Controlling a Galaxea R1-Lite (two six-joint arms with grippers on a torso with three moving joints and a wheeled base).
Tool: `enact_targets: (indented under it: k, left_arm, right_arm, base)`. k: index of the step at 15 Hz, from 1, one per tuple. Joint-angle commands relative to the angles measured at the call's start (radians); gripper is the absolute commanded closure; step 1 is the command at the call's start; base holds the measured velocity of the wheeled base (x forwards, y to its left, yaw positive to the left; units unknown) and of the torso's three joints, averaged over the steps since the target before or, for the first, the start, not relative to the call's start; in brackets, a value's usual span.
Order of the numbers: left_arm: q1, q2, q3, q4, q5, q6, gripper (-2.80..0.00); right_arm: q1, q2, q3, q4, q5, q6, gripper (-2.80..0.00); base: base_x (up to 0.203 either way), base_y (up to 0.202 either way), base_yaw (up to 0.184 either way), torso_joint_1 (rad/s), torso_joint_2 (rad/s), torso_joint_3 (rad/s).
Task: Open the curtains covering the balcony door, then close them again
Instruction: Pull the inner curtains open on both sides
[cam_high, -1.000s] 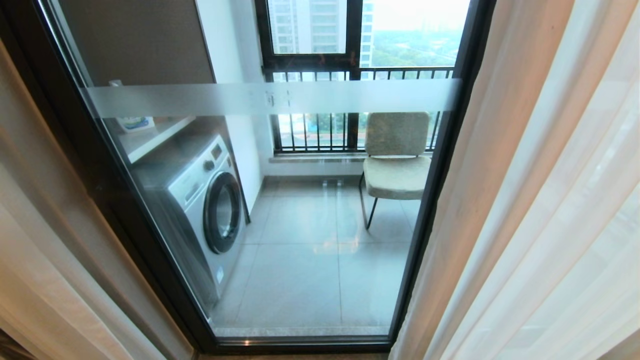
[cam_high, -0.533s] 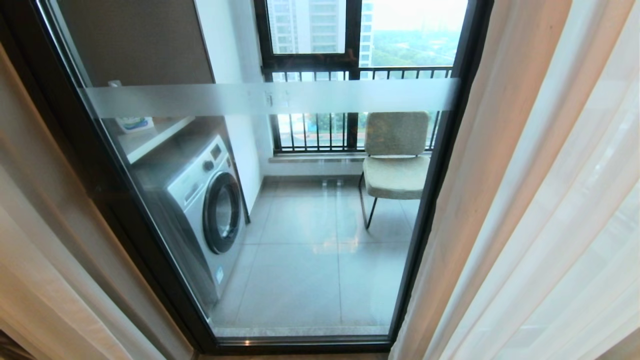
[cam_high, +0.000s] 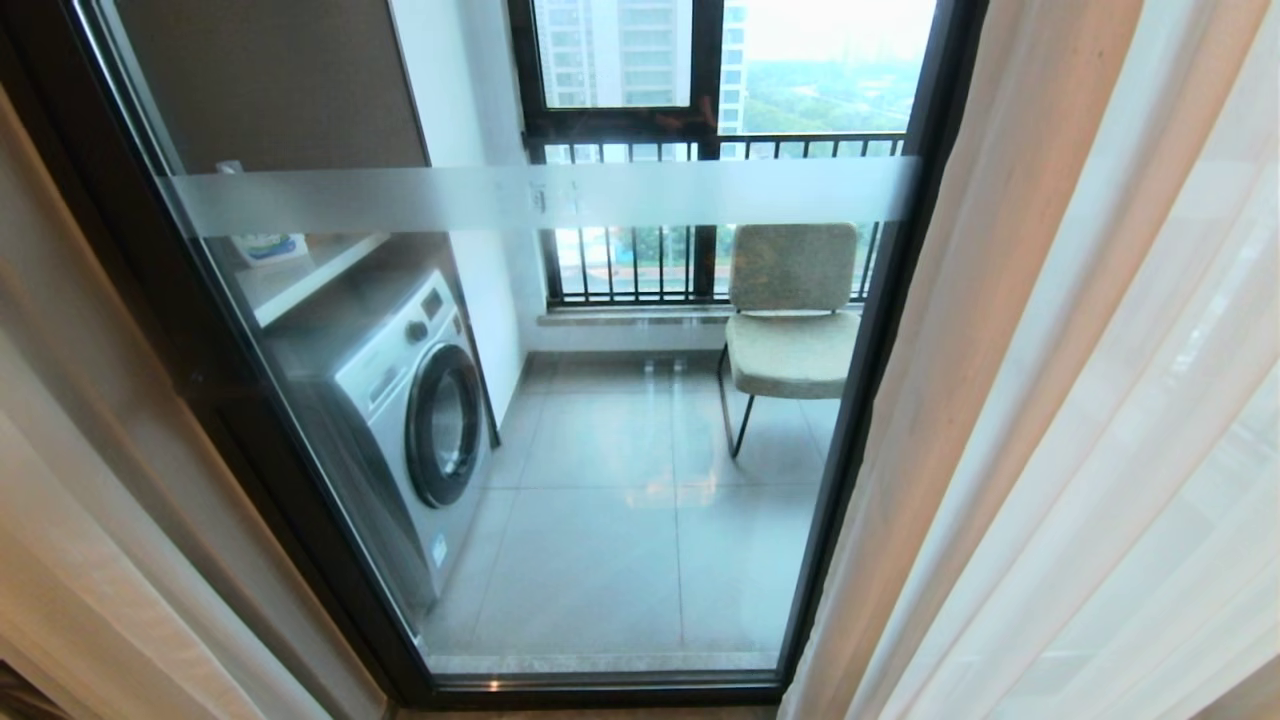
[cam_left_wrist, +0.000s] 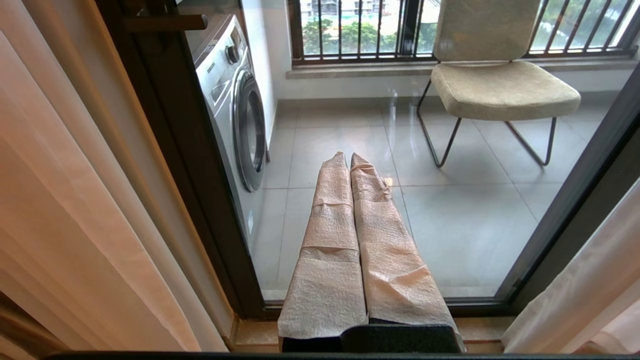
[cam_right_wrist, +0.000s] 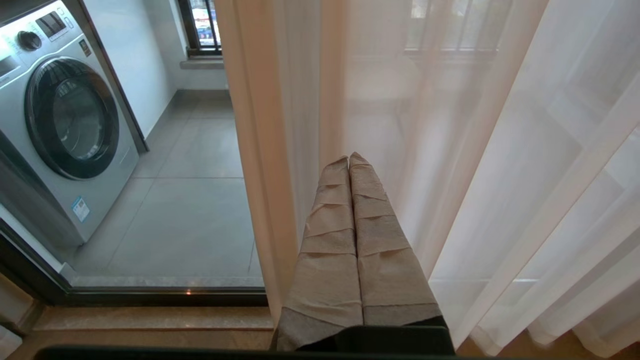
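Before balcony door (cam_high: 560, 420): head view lacks arms; wrist views show left gripper (cam_left_wrist: 350, 159), right gripper (cam_right_wrist: 349, 161) clenched, empty; curtains (cam_right_wrist: 450, 150) beside right.

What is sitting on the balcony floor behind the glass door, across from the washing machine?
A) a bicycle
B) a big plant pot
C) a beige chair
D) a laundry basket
C: through the balcony door, a beige chair on thin dark legs stands by the railing, opposite the washing machine.
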Motion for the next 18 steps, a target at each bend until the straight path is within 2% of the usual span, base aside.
enact_targets:
  k: [1,18]
  left_arm:
    - [0.000,-0.001,0.000,0.000,0.000,0.000,0.00]
    - [0.000,-0.001,0.000,0.000,0.000,0.000,0.00]
  right_arm:
    - [0.000,0.002,0.000,0.000,0.001,-0.001,0.00]
    - [0.000,0.000,0.000,-0.002,-0.001,-0.022,0.00]
  base:
    - [0.000,0.000,0.000,0.000,0.00,0.000]
    - [0.000,0.000,0.000,0.000,0.00,0.000]
